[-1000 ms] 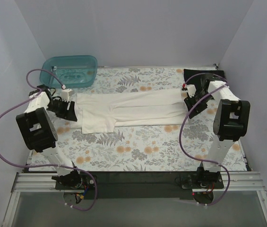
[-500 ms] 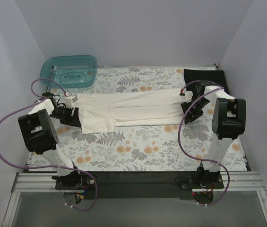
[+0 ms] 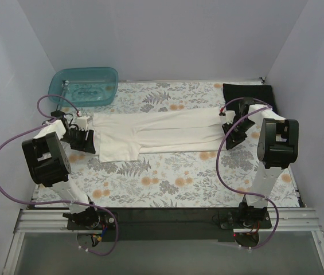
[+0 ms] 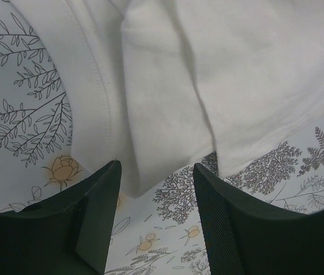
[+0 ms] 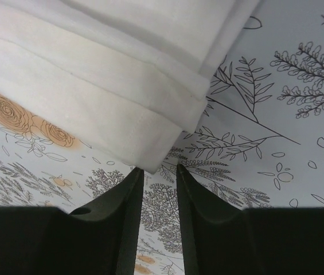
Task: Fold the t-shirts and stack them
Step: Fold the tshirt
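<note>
The cream-white t-shirt [image 3: 162,132] lies folded into a long band across the floral cloth. My left gripper [image 3: 88,137] is low at its left end, jaws open. In the left wrist view a corner of the shirt [image 4: 150,114] reaches just between the fingertips of the left gripper [image 4: 156,169], ungripped. My right gripper [image 3: 228,127] is at the shirt's right end. In the right wrist view its jaws [image 5: 157,170] stand open a narrow gap, the layered hem corner [image 5: 144,149] just ahead of the tips. The black t-shirt [image 3: 248,91] lies at the back right.
A translucent teal tub [image 3: 84,85] stands at the back left corner. The grey-and-orange floral cloth [image 3: 162,177] covers the table. Grey walls close in the left, back and right sides.
Both arms have come down lower at the two ends of the cream shirt. The left gripper has stayed beside the shirt's left edge. The shirt has not moved.
</note>
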You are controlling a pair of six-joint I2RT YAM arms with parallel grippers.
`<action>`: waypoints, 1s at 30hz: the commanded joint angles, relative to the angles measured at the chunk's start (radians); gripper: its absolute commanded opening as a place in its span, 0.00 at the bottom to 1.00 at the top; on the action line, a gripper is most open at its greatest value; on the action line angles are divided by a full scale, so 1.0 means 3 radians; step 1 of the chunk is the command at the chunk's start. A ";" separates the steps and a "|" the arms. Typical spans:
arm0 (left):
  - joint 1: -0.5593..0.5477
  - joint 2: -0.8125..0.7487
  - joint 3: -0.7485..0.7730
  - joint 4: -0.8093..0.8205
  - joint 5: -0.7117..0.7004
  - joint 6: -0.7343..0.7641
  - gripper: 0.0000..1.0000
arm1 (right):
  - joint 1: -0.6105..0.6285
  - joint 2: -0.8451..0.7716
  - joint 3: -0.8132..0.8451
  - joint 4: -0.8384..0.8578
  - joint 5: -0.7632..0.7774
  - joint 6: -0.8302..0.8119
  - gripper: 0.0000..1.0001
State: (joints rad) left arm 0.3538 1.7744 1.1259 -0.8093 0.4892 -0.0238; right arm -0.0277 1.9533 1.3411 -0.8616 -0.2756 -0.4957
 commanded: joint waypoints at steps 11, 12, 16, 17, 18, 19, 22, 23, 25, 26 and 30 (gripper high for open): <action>0.0002 -0.0055 0.0000 0.0044 -0.0102 0.0018 0.55 | 0.0026 -0.0048 -0.0063 0.0003 -0.0313 0.0062 0.43; 0.0002 -0.0050 0.0000 0.0049 -0.0097 0.0013 0.55 | 0.0031 -0.0028 -0.0078 0.0003 -0.0329 0.0067 0.42; 0.0002 -0.0024 0.0005 -0.0002 -0.0081 0.0013 0.53 | 0.0062 0.0024 -0.0124 0.0029 -0.0304 0.0057 0.25; 0.0002 -0.0024 -0.0010 -0.0012 -0.0092 0.0028 0.52 | 0.0067 0.0049 -0.0134 0.0039 -0.0273 0.0052 0.19; 0.0002 -0.0024 -0.0020 -0.0022 -0.0137 0.0054 0.50 | 0.0062 0.0059 -0.0134 0.0039 -0.0197 0.0047 0.14; 0.0002 -0.0029 -0.0036 -0.0033 -0.0163 0.0059 0.47 | 0.0067 0.0054 -0.0144 0.0034 -0.0161 0.0037 0.07; 0.0002 -0.0060 -0.0112 -0.0099 -0.0255 0.0059 0.19 | 0.0062 0.0029 -0.0190 0.0044 -0.0007 -0.0004 0.01; 0.0002 -0.0080 -0.0138 -0.0104 -0.0286 0.0059 0.14 | 0.0062 -0.0002 -0.0216 0.0044 0.0029 -0.0035 0.01; 0.0002 -0.0106 -0.0214 -0.0155 -0.0342 0.0059 0.07 | 0.0056 -0.0038 -0.0307 0.0039 0.0141 -0.0076 0.01; 0.0002 -0.0131 -0.0235 -0.0176 -0.0357 0.0064 0.00 | 0.0056 -0.0073 -0.0349 0.0039 0.0222 -0.0101 0.01; 0.0002 -0.0234 -0.0398 -0.0263 -0.0363 0.0141 0.00 | -0.0010 -0.0155 -0.0492 0.0044 0.0356 -0.0249 0.01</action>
State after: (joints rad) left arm 0.3515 1.7523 1.0573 -0.8322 0.4248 -0.0124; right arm -0.0135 1.9045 1.2530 -0.8368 -0.2916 -0.5030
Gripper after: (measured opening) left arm 0.014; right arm 0.023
